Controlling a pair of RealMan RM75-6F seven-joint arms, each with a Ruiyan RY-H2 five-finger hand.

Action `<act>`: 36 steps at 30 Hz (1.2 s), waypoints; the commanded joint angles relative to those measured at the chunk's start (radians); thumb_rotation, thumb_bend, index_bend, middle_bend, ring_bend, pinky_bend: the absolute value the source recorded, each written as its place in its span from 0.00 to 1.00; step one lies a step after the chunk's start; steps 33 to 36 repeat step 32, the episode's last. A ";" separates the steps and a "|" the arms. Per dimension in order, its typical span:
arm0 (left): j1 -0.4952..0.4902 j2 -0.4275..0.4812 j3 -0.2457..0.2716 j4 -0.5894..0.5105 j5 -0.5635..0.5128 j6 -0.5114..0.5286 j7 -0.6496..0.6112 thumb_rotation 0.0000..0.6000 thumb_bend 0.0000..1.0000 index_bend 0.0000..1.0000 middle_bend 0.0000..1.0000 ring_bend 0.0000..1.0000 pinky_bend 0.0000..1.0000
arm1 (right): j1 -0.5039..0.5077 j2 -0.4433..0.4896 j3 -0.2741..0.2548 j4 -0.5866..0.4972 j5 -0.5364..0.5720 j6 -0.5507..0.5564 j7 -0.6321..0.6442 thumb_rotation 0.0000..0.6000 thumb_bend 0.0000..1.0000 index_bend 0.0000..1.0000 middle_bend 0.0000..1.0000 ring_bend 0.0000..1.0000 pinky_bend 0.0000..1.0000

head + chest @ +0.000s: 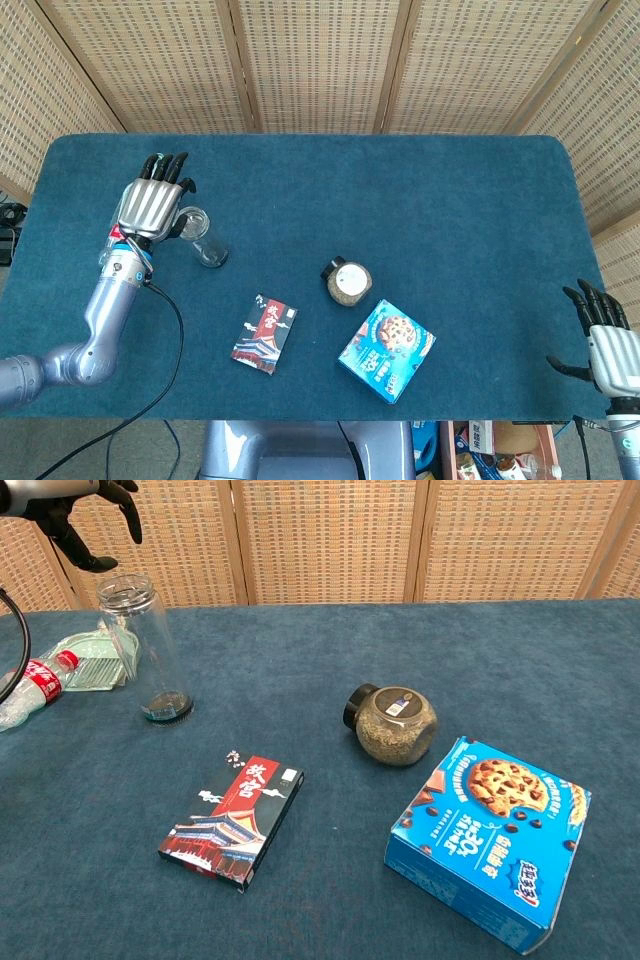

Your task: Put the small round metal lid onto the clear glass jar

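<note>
Clear glass jar (147,645) stands upright just below the left hand (152,203), whose fingers are spread.

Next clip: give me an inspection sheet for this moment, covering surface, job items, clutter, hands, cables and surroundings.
Surface: blue cloth table.
Job's things: clear glass jar upright; the small round metal lid seems to lie in its bottom, not on top.
Clutter: red-and-black box, cookie box, round jar of grains on its side, plastic bottle, green tray.
Hands: left hand above jar, holding nothing; right hand idle off table edge.
Cables: black cable from left arm.
Surroundings: wicker screen panels.
</note>
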 commanded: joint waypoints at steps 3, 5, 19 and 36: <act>0.046 0.039 -0.023 -0.075 0.075 0.060 -0.085 1.00 0.42 0.27 0.00 0.00 0.00 | 0.000 0.000 -0.001 0.002 -0.004 0.000 0.004 1.00 0.05 0.12 0.00 0.00 0.00; 0.083 0.063 -0.019 -0.122 0.139 0.101 -0.133 1.00 0.42 0.22 0.00 0.00 0.00 | 0.000 0.000 -0.001 0.002 -0.008 0.005 0.004 1.00 0.05 0.12 0.00 0.00 0.00; 0.412 0.101 0.235 -0.224 0.598 0.392 -0.292 1.00 0.24 0.00 0.00 0.00 0.00 | -0.009 -0.009 0.000 -0.020 -0.027 0.047 -0.058 1.00 0.05 0.12 0.00 0.00 0.00; 0.664 -0.054 0.385 0.008 0.758 0.579 -0.343 1.00 0.22 0.00 0.00 0.00 0.00 | -0.019 -0.019 0.007 -0.041 -0.036 0.087 -0.102 1.00 0.05 0.09 0.00 0.00 0.00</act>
